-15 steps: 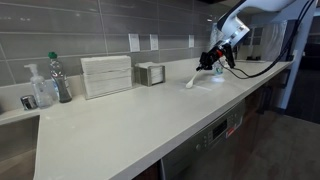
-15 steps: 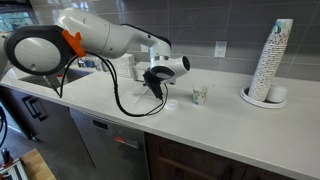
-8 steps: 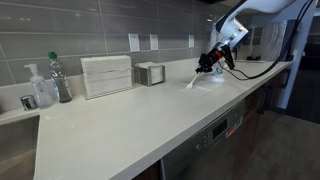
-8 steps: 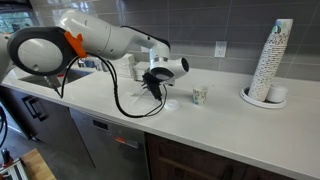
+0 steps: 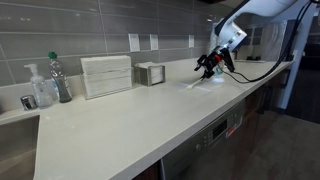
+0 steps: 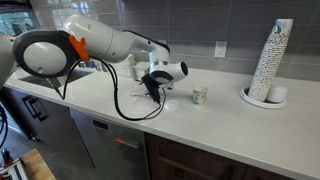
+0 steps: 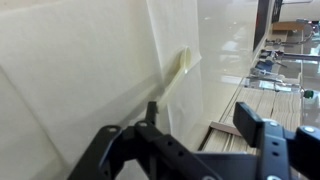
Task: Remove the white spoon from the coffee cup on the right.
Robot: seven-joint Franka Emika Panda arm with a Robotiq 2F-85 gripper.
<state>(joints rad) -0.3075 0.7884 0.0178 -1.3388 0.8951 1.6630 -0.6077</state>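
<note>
Bent arm (image 6: 105,38) holds claw (image 6: 153,91) spread, pointing down.

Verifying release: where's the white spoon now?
The white spoon rests its bowl on a napkin on the countertop in an exterior view, just below the hovering gripper; the wrist view shows it beyond the fingertips, ungripped.

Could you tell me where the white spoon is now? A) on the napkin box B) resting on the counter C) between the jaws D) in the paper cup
B: the wrist view shows the white spoon tilted, its bowl resting on a napkin on the counter, beyond the gripper, its jaws open.
</note>
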